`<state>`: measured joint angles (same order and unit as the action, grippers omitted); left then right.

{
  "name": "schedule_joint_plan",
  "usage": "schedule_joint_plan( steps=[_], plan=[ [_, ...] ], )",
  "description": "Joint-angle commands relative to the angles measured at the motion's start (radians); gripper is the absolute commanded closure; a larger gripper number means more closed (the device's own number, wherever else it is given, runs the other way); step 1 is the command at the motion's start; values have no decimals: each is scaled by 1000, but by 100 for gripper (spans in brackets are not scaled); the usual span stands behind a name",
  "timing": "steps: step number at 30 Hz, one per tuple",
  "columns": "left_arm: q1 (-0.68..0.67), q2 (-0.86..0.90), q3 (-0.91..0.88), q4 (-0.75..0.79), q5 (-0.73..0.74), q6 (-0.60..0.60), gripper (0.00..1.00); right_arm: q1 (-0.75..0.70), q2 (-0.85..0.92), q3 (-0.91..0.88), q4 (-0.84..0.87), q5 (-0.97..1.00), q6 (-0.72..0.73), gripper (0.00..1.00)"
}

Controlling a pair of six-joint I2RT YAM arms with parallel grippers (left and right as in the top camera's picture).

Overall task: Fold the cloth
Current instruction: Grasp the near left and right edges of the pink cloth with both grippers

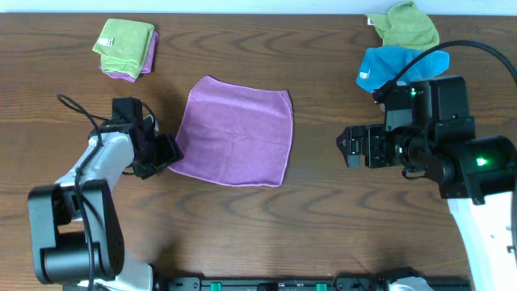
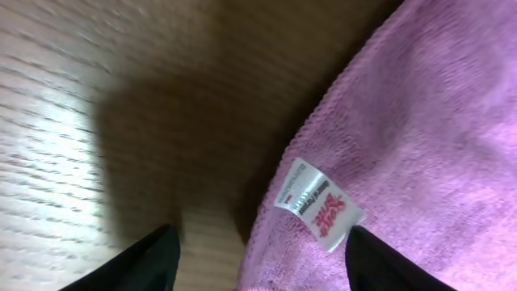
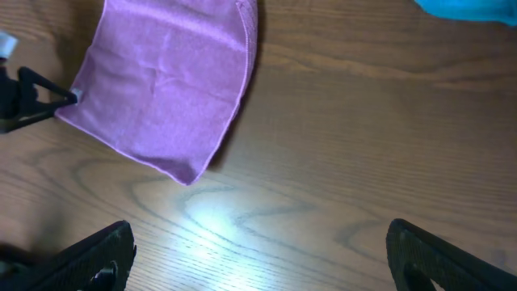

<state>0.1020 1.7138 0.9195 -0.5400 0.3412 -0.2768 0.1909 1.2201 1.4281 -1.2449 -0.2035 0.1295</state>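
The purple cloth (image 1: pixel 234 133) lies flat and spread out on the wooden table, slightly rumpled. My left gripper (image 1: pixel 166 155) is open at the cloth's near left corner. In the left wrist view the cloth (image 2: pixel 420 137) fills the right side, its white tag (image 2: pixel 319 204) lies between my open left fingers (image 2: pixel 258 263), and the cloth's edge runs between them. My right gripper (image 1: pixel 346 148) is open and empty over bare table to the right of the cloth. The right wrist view shows the cloth (image 3: pixel 166 85) far ahead of the open right fingers (image 3: pixel 258 255).
A folded light green cloth on a purple one (image 1: pixel 125 47) sits at the back left. A bright blue cloth (image 1: pixel 396 66) and a light green cloth (image 1: pixel 410 26) lie at the back right, near my right arm. The table's front edge is close below.
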Motion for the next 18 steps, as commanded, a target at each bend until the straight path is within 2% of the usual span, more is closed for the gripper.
schedule_joint_plan(
  steps=[1,6,9,12,17,18],
  plan=[
    [4,9,18,3,23,6,33,-10,-1,-2,1,-14,20,1],
    [4,26,18,5,51,-1,44,-10,-1,-2,11,-14,34,2],
    [4,46,18,11,54,-13,56,-10,-1,-2,15,-14,34,2],
    [4,51,18,9,92,-16,77,-10,-1,-2,14,-14,34,2],
    [5,51,19,-6,105,-20,94,-10,1,-9,-2,-15,35,4],
    [4,51,19,-13,105,-24,94,-9,4,-25,-5,-28,42,3]
  ],
)
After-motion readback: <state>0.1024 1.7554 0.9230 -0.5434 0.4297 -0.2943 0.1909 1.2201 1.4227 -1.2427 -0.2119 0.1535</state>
